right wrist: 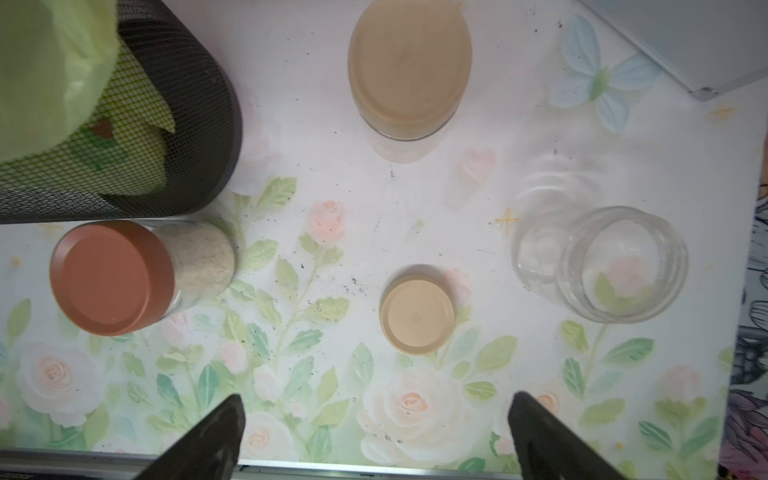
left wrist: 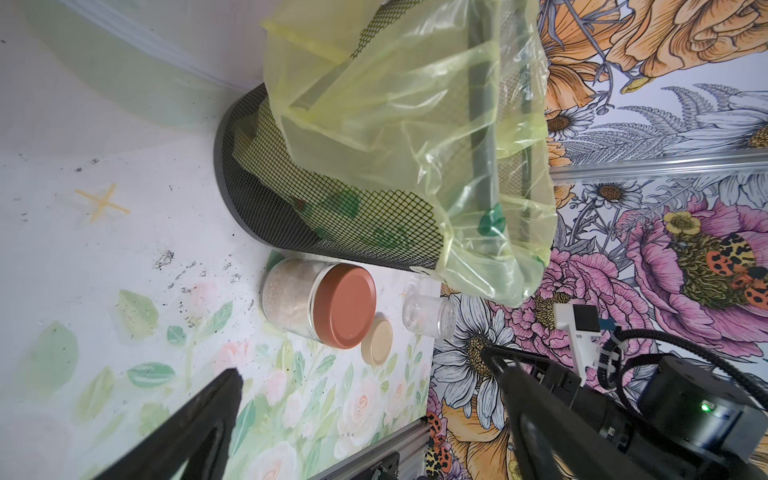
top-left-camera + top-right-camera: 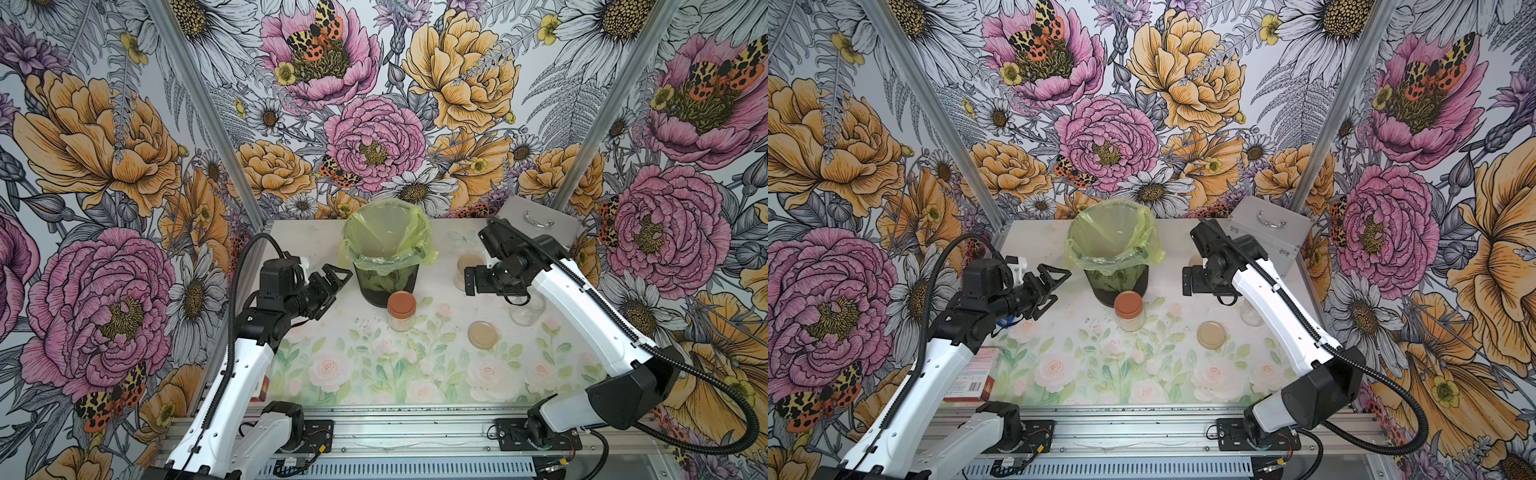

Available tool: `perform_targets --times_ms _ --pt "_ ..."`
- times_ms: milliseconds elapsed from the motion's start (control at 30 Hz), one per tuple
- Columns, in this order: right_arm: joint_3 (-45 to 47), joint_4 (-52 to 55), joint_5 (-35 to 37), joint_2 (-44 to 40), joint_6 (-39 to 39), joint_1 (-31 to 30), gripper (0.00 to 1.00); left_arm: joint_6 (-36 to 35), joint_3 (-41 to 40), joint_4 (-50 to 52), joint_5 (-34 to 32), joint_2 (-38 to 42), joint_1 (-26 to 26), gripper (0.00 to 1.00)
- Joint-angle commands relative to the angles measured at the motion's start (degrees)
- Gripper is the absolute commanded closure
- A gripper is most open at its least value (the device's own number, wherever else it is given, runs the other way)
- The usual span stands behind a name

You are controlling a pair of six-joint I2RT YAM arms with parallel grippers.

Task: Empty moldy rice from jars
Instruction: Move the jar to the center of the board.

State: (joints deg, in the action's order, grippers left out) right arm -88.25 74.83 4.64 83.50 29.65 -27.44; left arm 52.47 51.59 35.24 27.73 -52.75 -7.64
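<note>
A jar with a reddish-brown lid (image 3: 401,305) (image 1: 112,278) stands in front of the bin, full of moldy rice (image 1: 199,257) (image 2: 286,295). A beige-lidded jar (image 1: 409,70) (image 3: 468,266) stands further back, partly behind my right gripper. A lidless clear jar (image 1: 602,262) (image 3: 528,311) stands empty at the right, and its loose beige lid (image 1: 417,316) (image 3: 482,334) lies flat on the table. My right gripper (image 1: 376,399) (image 3: 473,286) hovers open above the table with nothing between its fingers. The left gripper (image 2: 360,365) (image 3: 336,282) is open and empty, left of the bin.
The dark mesh bin (image 3: 386,286) (image 2: 291,216), lined with a yellow-green bag (image 3: 386,232), stands at the back centre. A silver case (image 3: 536,220) sits at the back right corner. A carton (image 3: 976,374) lies by the left arm. Dark specks dot the floral table cover (image 3: 374,374).
</note>
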Motion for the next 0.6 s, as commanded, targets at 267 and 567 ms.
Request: perform_targets --times_ms 267,567 --pt "3.7 -15.7 7.8 5.1 14.8 -18.9 0.00 -4.3 -2.6 6.7 1.8 6.7 6.3 0.01" --pt "-2.6 -20.7 6.9 15.4 17.2 -24.9 0.01 -6.8 0.0 13.6 3.5 9.6 9.9 0.02"
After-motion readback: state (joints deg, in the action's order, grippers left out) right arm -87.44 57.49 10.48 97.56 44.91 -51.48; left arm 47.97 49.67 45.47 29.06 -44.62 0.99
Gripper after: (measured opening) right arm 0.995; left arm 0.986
